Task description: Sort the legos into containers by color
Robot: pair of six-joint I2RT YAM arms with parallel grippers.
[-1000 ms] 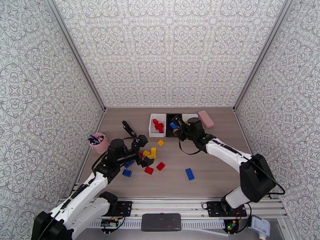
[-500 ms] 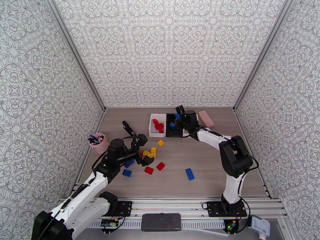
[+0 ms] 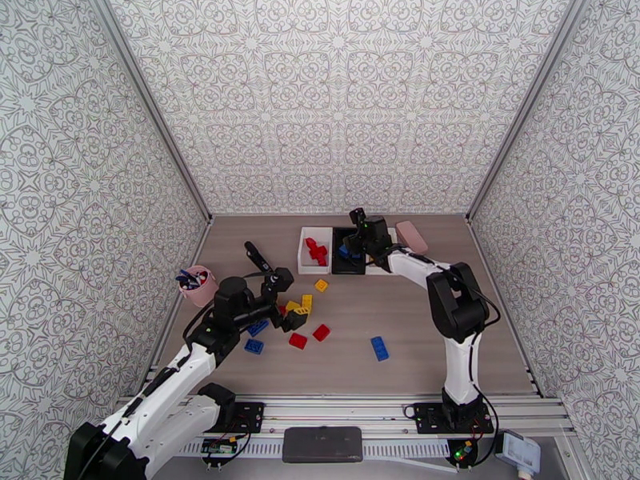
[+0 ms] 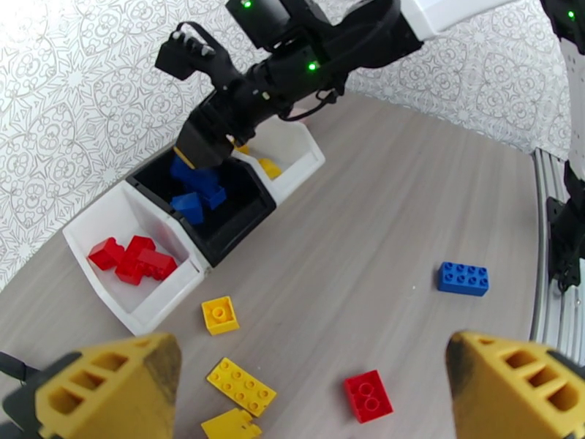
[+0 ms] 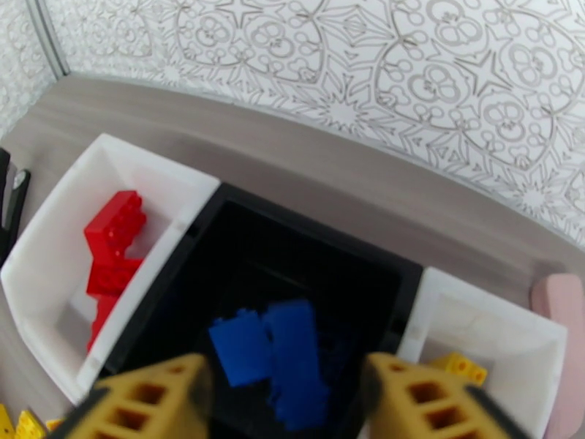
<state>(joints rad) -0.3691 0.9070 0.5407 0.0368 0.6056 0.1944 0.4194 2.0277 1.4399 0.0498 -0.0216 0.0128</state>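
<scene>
I read the right pincer (image 5: 289, 400) as released, spread over the black tray (image 5: 314, 227). The blue legos (image 5: 274, 353) lie inside (probably none gripped; tight view). The left pincer (image 4: 311, 385) gapes empty above loose legos (image 4: 220, 315) on the worktop (image 4: 351, 235).

We see three rectangular open trays standing side by side, walls touching; the left white tray (image 5: 66, 192) holds a heap of red bricks (image 5: 111, 246); the middle black tray (image 5: 307, 217) holds blue bricks (image 5: 281, 356); the right white tray (image 5: 504, 327) holds a yellow brick (image 5: 459, 366); in front lie loose yellow bricks (image 3: 321, 286), three loose red bricks (image 3: 298, 340), a lone blue brick (image 3: 379, 348) well apart on the right, and two more blue ones (image 3: 254, 346) on the left.
</scene>
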